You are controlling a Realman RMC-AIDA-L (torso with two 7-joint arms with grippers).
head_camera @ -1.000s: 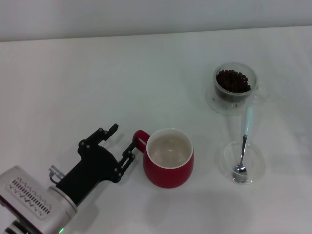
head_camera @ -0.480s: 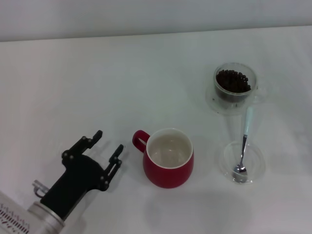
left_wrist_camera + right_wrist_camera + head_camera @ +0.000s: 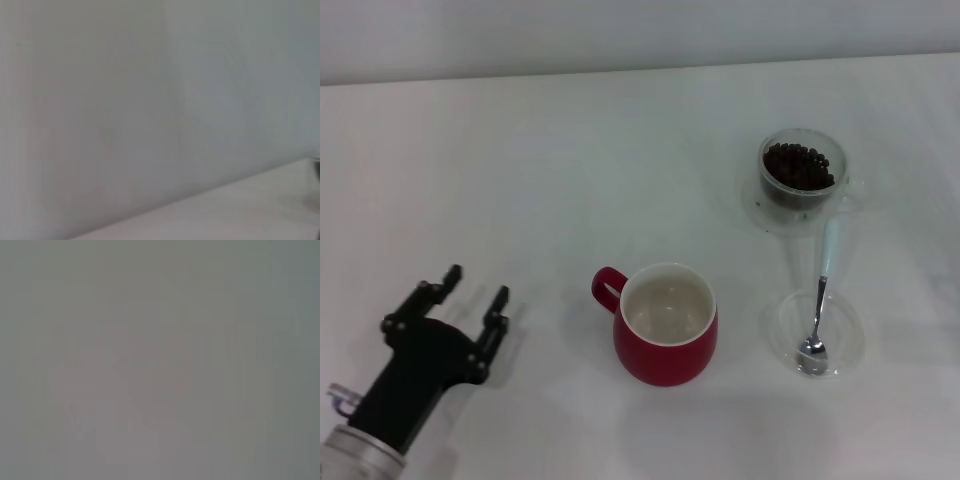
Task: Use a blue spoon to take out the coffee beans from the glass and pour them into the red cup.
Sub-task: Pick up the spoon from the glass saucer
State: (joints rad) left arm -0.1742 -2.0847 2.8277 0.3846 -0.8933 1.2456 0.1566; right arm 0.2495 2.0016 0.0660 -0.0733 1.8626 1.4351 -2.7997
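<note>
In the head view the red cup stands near the table's front middle, its white inside bare and its handle turned left. To its right the blue spoon lies with its metal bowl in a flat clear dish and its pale handle pointing back. Behind the spoon stands the glass, filled with dark coffee beans. My left gripper is open at the front left, well apart from the cup, with nothing between its fingers. The right gripper is out of view.
A white table runs back to a pale wall. The left wrist view gives only the wall and a strip of table; the right wrist view is a blank grey field.
My left gripper has drawn back to the left and toward the front edge, away from the red cup's handle. The cup, spoon and glass have not moved.
</note>
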